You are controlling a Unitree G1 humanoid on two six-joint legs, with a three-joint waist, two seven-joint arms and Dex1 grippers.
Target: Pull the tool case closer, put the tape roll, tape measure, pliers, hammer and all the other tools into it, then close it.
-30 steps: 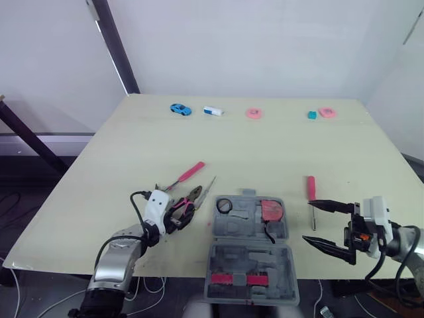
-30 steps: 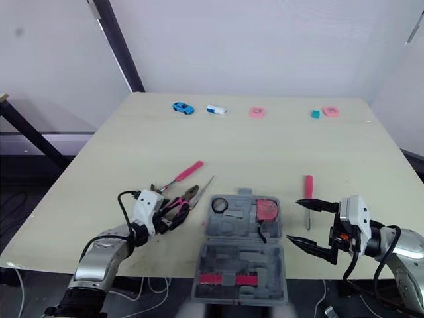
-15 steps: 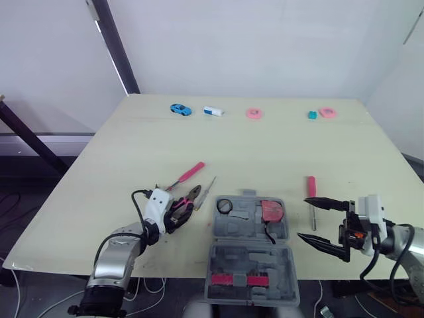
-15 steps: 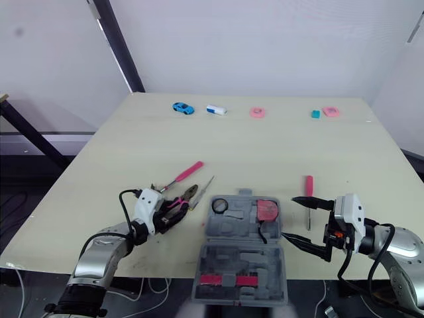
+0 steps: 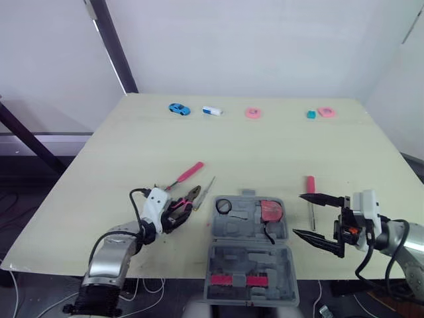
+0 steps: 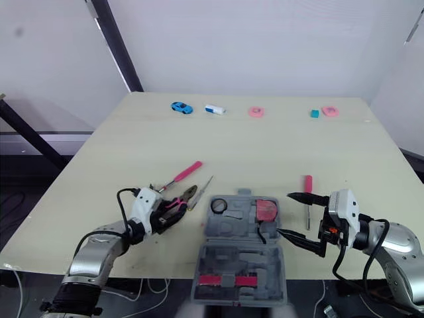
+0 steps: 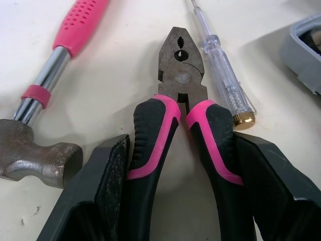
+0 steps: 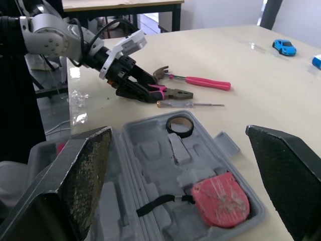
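The grey tool case point(image 5: 240, 222) lies open near the table's front edge, lid toward me. A black tape roll point(image 5: 224, 205) and a red tape measure point(image 5: 270, 211) sit in its tray. Left of it lie the pink-handled pliers point(image 7: 180, 80), a pink-handled hammer point(image 5: 189, 172) and a clear tester screwdriver point(image 5: 206, 191). My left gripper point(image 7: 181, 145) is shut on the pliers' two handles, which rest on the table. A red screwdriver point(image 5: 310, 188) lies right of the case. My right gripper point(image 5: 299, 214) stands wide open at the case's right edge, holding nothing.
Along the table's far edge sit a blue toy car point(image 5: 177, 108), a white and blue block point(image 5: 212, 110), a pink disc point(image 5: 252, 112), a small teal block point(image 5: 311, 114) and another pink piece point(image 5: 325, 112). Bare tabletop lies between them and the tools.
My right gripper has moved left, up to the case's right edge, still open. The left gripper has stayed on the pliers.
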